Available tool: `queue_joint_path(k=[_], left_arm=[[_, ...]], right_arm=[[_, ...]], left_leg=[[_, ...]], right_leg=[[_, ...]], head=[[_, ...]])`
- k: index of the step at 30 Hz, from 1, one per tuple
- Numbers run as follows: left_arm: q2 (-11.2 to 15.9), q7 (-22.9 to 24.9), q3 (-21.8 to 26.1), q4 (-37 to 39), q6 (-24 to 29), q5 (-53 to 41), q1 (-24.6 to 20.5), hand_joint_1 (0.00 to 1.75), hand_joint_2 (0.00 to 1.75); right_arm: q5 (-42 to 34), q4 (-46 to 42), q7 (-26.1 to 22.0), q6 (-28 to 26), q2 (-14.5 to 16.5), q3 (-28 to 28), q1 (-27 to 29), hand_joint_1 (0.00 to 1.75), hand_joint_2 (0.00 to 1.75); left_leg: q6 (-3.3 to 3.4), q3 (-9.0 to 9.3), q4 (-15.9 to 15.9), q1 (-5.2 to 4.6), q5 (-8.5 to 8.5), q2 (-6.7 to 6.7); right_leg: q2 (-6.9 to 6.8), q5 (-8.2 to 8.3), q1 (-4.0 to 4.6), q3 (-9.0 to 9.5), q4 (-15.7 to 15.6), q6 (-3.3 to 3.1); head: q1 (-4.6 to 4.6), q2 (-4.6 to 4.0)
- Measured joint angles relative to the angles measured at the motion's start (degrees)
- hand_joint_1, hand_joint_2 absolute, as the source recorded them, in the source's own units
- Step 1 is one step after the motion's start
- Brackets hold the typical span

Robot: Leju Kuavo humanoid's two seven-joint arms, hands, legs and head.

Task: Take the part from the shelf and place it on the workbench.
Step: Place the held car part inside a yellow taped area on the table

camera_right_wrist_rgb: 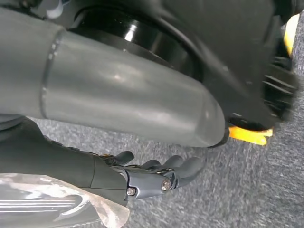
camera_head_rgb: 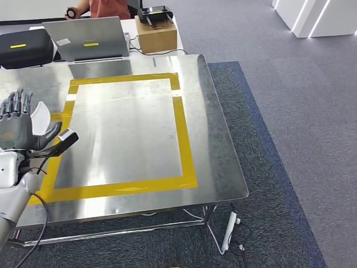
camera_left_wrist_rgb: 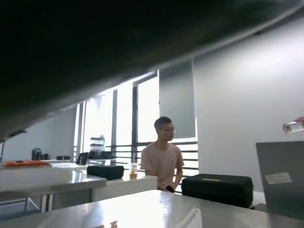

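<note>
In the head view my left hand [camera_head_rgb: 17,127] hovers over the left edge of the steel workbench [camera_head_rgb: 126,134], which carries a square of yellow tape [camera_head_rgb: 185,142]. Its fingers point up and its thumb reaches toward the table's middle. Behind the open hand lies the part [camera_head_rgb: 40,115], a white curved piece; a black bar with a white label [camera_head_rgb: 65,138] sticks out under the thumb. My right hand [camera_right_wrist_rgb: 157,176] hangs above grey carpet, fingers loosely stretched and holding nothing.
Along the far edge stand a black case [camera_head_rgb: 23,47], an open laptop [camera_head_rgb: 86,38] and a cardboard box [camera_head_rgb: 157,34] with a black device on top. A person [camera_head_rgb: 109,6] sits beyond them. A power strip [camera_head_rgb: 230,228] lies on the carpet by the near right table leg.
</note>
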Motion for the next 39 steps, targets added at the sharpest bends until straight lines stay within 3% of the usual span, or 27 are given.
queue_joint_path(k=[1, 2, 4, 5, 7, 10, 12, 14, 15, 16, 17, 20, 21, 24, 25, 26, 27, 29, 30, 31, 32, 33, 35, 37, 38, 39], left_arm=[[-0.13, -0.04, -0.01, -1.46, -0.01, 0.03, 1.13, 0.0, 0.0], [-0.23, -0.05, -0.01, -2.85, -0.03, 0.1, 2.13, 0.0, 0.0], [-0.32, 0.06, -0.02, -5.35, -0.12, 0.38, 3.6, 0.0, 0.0], [-0.32, 0.2, -0.03, -6.5, -0.22, 0.54, 4.11, 0.0, 0.0], [-0.24, 0.49, -0.07, -8.39, -0.5, 0.69, 5.02, 0.0, 0.0], [-0.18, 0.77, -0.1, -10.29, -1.01, 0.62, 6.83, 0.0, 0.0], [-0.18, 0.93, -0.15, -11.12, -1.17, 0.53, 7.69, 0.0, 0.0], [-0.2, 1.09, -0.21, -11.7, -1.34, 0.49, 8.28, 0.0, 0.0], [-0.2, 1.21, -0.25, -11.89, -1.44, 0.45, 8.66, 0.0, 0.0], [-0.2, 1.37, -0.27, -12.11, -1.55, 0.4, 9.09, 0.0, 0.0], [-0.2, 1.5, -0.29, -12.34, -1.64, 0.35, 9.46, 0.0, 0.0], [-0.19, 1.63, -0.31, -13.27, -1.81, 0.2, 9.79, 0.0, 0.0], [-0.19, 1.63, -0.32, -13.54, -1.85, 0.15, 9.76, 0.0, 0.0], [-0.11, 1.64, -0.33, -13.95, -1.88, 0.05, 10.06, 0.0, 0.0], [-0.09, 1.66, -0.33, -14.06, -1.88, 0.02, 10.21, 0.0, 0.0], [-0.1, 1.68, -0.34, -14.21, -1.88, 0.01, 10.33, 0.0, 0.0], [-0.11, 1.7, -0.34, -14.42, -1.88, 0.01, 10.46, 0.0, 0.0], [-0.14, 1.74, -0.35, -14.77, -1.88, 0.01, 10.93, 0.0, 0.0], [-0.14, 1.76, -0.35, -14.87, -1.88, 0.01, 11.26, 0.0, 0.0], [-0.14, 1.79, -0.35, -14.92, -1.88, 0.01, 11.59, 0.0, 0.0], [-0.13, 1.82, -0.35, -14.99, -1.88, 0.01, 11.89, 0.0, 0.0], [-0.11, 1.86, -0.35, -15.07, -1.87, 0.01, 12.13, 0.0, 0.0], [-0.05, 1.93, -0.34, -15.36, -1.86, 0.01, 12.39, 0.0, 0.0], [0.06, 1.95, -0.33, -15.67, -1.82, 0.02, 12.51, 0.0, 0.0], [0.13, 1.95, -0.32, -15.85, -1.78, 0.06, 12.67, 0.0, 0.0], [0.2, 1.9, -0.31, -16.08, -1.72, 0.26, 13.0, 0.0, 0.0]], right_arm=[[-0.02, 0.01, 0.0, -0.01, 0.0, 0.0, 0.11, 0.0, 0.0], [-0.03, 0.01, 0.0, -0.03, -0.01, 0.0, 0.18, 0.0, 0.0], [-0.03, 0.02, 0.0, -0.07, 0.02, 0.0, 0.13, 0.0, 0.0], [-0.03, 0.01, 0.0, -0.08, 0.05, 0.0, 0.08, 0.0, 0.0], [-0.03, 0.02, 0.02, -0.09, 0.11, -0.01, 0.04, 0.0, 0.0], [-0.03, 0.08, 0.12, -0.2, 0.07, -0.02, 0.22, 0.0, 0.0], [0.04, 0.09, 0.19, -0.24, 0.07, -0.02, 0.23, 0.0, 0.0], [0.09, 0.09, 0.3, -0.24, 0.07, -0.02, 0.22, 0.0, 0.0], [0.1, 0.1, 0.37, -0.24, 0.07, -0.02, 0.23, 0.0, 0.0], [0.11, 0.1, 0.45, -0.24, 0.07, -0.02, 0.24, 0.0, 0.0], [0.13, 0.11, 0.51, -0.24, 0.07, -0.02, 0.25, 0.0, 0.0], [0.19, 0.09, 0.56, -0.24, 0.08, -0.02, 0.15, 0.0, 0.0], [0.21, 0.09, 0.56, -0.24, 0.08, -0.02, 0.11, 0.0, 0.0], [0.25, 0.1, 0.61, -0.24, 0.07, 0.0, 0.15, 0.0, 0.0], [0.26, 0.1, 0.63, -0.24, 0.07, 0.0, 0.19, 0.0, 0.0], [0.27, 0.11, 0.68, -0.24, 0.07, 0.0, 0.22, 0.0, 0.0], [0.28, 0.11, 0.73, -0.23, 0.07, 0.01, 0.23, 0.0, 0.0], [0.33, 0.11, 0.84, -0.23, 0.07, 0.02, 0.2, 0.0, 0.0], [0.36, 0.11, 0.86, -0.23, 0.07, 0.02, 0.19, 0.0, 0.0], [0.38, 0.11, 0.87, -0.24, 0.07, 0.02, 0.18, 0.0, 0.0], [0.4, 0.11, 0.87, -0.24, 0.07, 0.02, 0.17, 0.0, 0.0], [0.42, 0.11, 0.87, -0.23, 0.07, 0.02, 0.16, 0.0, 0.0], [0.44, 0.1, 0.87, -0.22, 0.0, 0.02, 0.05, 0.0, 0.0], [0.45, 0.09, 0.87, -0.21, -0.12, 0.03, -0.13, 0.0, 0.0], [0.45, 0.09, 0.87, -0.2, -0.18, 0.04, -0.18, 0.0, 0.0], [0.45, 0.09, 0.91, -0.16, -0.13, 0.04, -0.17, 0.0, 0.0]], left_leg=[[-0.16, -0.17, 0.11, 0.12, 0.06, 0.03], [-0.4, -0.37, 0.34, 0.32, 0.1, 0.02], [-1.21, -1.02, 1.28, 0.65, -0.05, -0.05], [-1.69, -1.51, 1.95, 0.69, -0.13, -0.13], [-2.61, -2.32, 2.74, 0.62, 0.06, -0.28], [-3.5, -2.9, 3.14, 0.85, -0.05, -0.25], [-3.87, -4.43, 7.18, 0.97, -3.68, -0.03], [-4.12, -6.61, 14.76, 0.97, -8.86, 0.07], [-4.15, -7.07, 17.64, 0.97, -10.47, 0.07], [-4.09, -6.55, 18.59, 0.96, -11.07, 0.07], [-3.94, -4.83, 17.13, 0.94, -10.64, 0.08], [-3.24, 3.62, 5.14, 0.72, -7.61, 0.18], [-3.06, 5.15, 2.55, 0.55, -7.11, 0.2], [-2.2, 5.08, 1.33, 0.1, -5.96, 0.2], [-1.76, 4.75, 1.22, 0.12, -5.31, 0.29], [-1.29, 4.26, 1.06, 0.2, -4.6, 0.38], [-0.89, 3.59, 0.9, 0.29, -3.84, 0.46], [-0.38, 1.84, 0.96, 0.14, -2.48, 0.53], [-0.29, 0.9, 1.01, 0.02, -1.78, 0.53], [-0.24, -0.02, 1.06, -0.12, -1.1, 0.53], [-0.25, -0.9, 1.1, -0.27, -0.45, 0.52], [-0.29, -1.71, 1.13, -0.42, 0.17, 0.51], [-0.49, -2.88, 1.25, -0.67, 1.24, 0.47], [-0.93, -3.44, 1.34, -0.79, 2.24, 0.51], [-1.22, -3.58, 1.26, -0.82, 2.76, 0.54], [-1.53, -3.68, 1.12, -0.82, 3.32, 0.56]], right_leg=[[-0.03, 0.38, -0.15, -0.21, 0.58, 0.26], [-0.06, 1.82, -0.34, 0.75, -1.27, 0.52], [0.15, 5.11, -0.76, 4.56, -8.62, 1.08], [0.38, 6.02, -0.86, 6.03, -11.46, 0.92], [0.81, 6.18, -0.73, 6.74, -13.03, 0.06], [0.57, 7.18, -0.69, 6.0, -12.84, -1.82], [0.18, 8.04, -0.74, 5.12, -13.0, -2.9], [-0.18, 8.9, -0.55, 3.95, -12.98, -3.36], [-0.34, 9.36, -0.47, 3.33, -12.97, -3.4], [-0.46, 9.84, -0.39, 2.69, -12.96, -3.36], [-0.54, 10.33, -0.34, 2.08, -12.94, -3.26], [-0.75, 11.75, -0.22, 0.77, -12.91, -2.57], [-0.81, 12.22, -0.19, 0.56, -12.97, -2.22], [-0.88, 13.74, -0.34, 0.34, -13.59, -1.04], [-0.8, 13.52, -0.42, 0.13, -13.52, -0.74], [-0.69, 12.21, -0.43, -0.42, -12.65, -0.5], [-0.59, 9.84, -0.42, -1.29, -10.54, -0.33], [-0.5, 3.89, -0.31, -3.37, -3.26, -0.15], [-0.5, 2.12, -0.25, -3.95, 0.34, -0.09], [-0.49, 1.66, -0.19, -3.82, 2.59, -0.12], [-0.5, 2.44, -0.11, -2.67, 2.81, -0.26], [-0.48, 3.84, 0.0, -0.41, 0.87, -0.55], [-0.33, 5.38, 0.48, 6.63, -7.49, -1.58], [-0.17, 4.62, 0.89, 11.86, -14.66, -2.27], [-0.13, 4.31, 1.05, 12.84, -16.22, -2.43], [-0.14, 4.59, 0.97, 12.49, -16.64, -2.6]], head=[[-0.01, 0.0], [-0.01, 0.0], [0.08, 0.0], [0.17, 0.0], [0.29, 0.0], [0.23, 0.0], [-0.13, 0.0], [-0.46, 0.0], [-0.5, 0.0], [-0.52, 0.0], [-0.53, 0.0], [-0.51, 0.0], [-0.49, 0.0], [-0.39, -0.01], [-0.35, -0.01], [-0.32, -0.01], [-0.2, -0.01], [0.01, -0.01], [0.09, 0.0], [0.12, 0.0], [0.13, 0.0], [0.15, 0.0], [0.17, -0.01], [0.17, 0.0], [0.18, 0.0], [0.18, 0.0]])
